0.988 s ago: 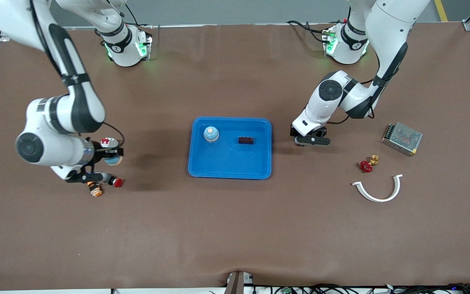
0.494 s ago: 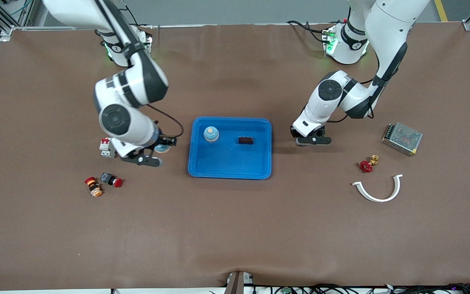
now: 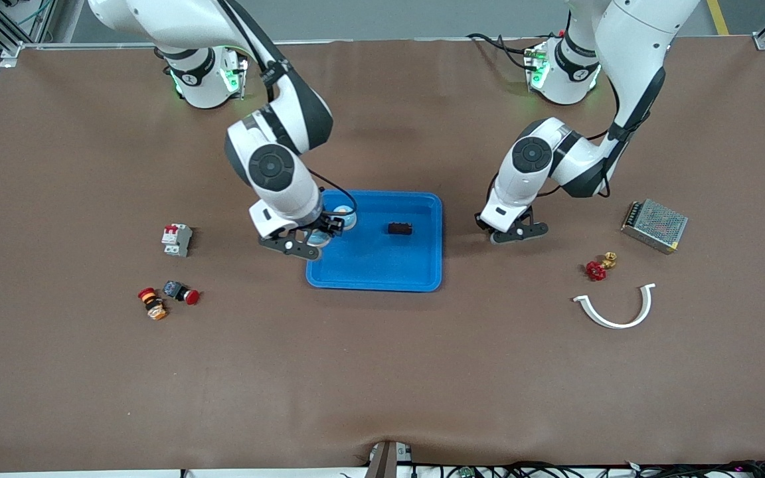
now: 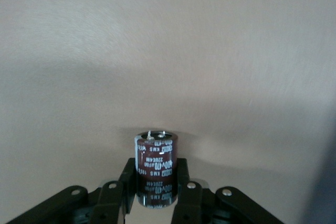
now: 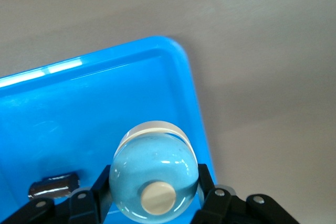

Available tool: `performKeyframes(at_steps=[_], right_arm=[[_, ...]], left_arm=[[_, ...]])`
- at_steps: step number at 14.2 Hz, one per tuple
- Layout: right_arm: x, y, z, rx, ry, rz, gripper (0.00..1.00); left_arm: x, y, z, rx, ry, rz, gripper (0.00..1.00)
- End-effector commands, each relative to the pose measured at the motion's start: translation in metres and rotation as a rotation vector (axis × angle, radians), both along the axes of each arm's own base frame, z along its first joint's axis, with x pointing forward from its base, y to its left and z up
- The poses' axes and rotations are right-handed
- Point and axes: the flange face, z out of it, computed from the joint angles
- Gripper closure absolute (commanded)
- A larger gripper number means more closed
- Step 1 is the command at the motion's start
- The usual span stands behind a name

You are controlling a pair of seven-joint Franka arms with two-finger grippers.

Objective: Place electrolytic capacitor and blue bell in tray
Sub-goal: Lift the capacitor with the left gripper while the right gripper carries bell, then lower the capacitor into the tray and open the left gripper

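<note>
The bright-blue tray [image 3: 372, 265] lies mid-table. My right gripper [image 3: 315, 240] is over the tray's edge toward the right arm's end, shut on a pale blue bell [image 5: 153, 167] with a cream button; my right gripper [image 5: 155, 178] has a finger on each side of it. A second blue bell [image 3: 347, 216] sits in the tray, partly hidden by that hand. A dark capacitor [image 3: 399, 228] lies in the tray [image 5: 105, 103]. My left gripper [image 3: 516, 232] is low over the bare table beside the tray. My left gripper [image 4: 155, 176] is shut on a brown electrolytic capacitor [image 4: 156, 158].
Toward the right arm's end lie a white circuit breaker [image 3: 176, 239], a red-capped push button [image 3: 180, 293] and an orange one [image 3: 152, 303]. Toward the left arm's end are a metal mesh box [image 3: 655, 226], a red valve [image 3: 596, 269] and a white curved piece [image 3: 586, 304].
My right arm has swept from its end of the table to the tray's edge, carrying the bell. My left gripper has closed on the capacitor and shifted slightly.
</note>
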Motion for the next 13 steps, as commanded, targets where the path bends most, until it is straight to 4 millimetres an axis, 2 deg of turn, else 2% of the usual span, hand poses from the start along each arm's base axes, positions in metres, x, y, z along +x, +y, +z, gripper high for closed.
performKeyframes(at_steps=[1, 4, 10, 12, 13], right_arm=[[-0.004, 0.026, -0.018, 0.015, -0.017, -0.039, 0.63], [-0.007, 0.032, -0.042, 0.009, -0.020, -0.031, 0.62], [-0.008, 0.035, -0.066, 0.000, -0.027, -0.039, 0.62], [-0.008, 0.035, -0.072, -0.005, -0.027, -0.041, 0.62], [-0.007, 0.033, -0.077, -0.005, -0.032, -0.042, 0.62]], left_arm=[[0.014, -0.016, 0.017, -0.030, -0.013, 0.211, 1.00], [0.022, -0.028, 0.026, -0.060, -0.029, 0.346, 1.00], [0.023, -0.047, 0.036, -0.091, -0.041, 0.547, 1.00], [0.031, -0.044, 0.040, -0.104, -0.046, 0.595, 1.00], [0.032, -0.051, 0.042, -0.118, -0.042, 0.652, 1.00]])
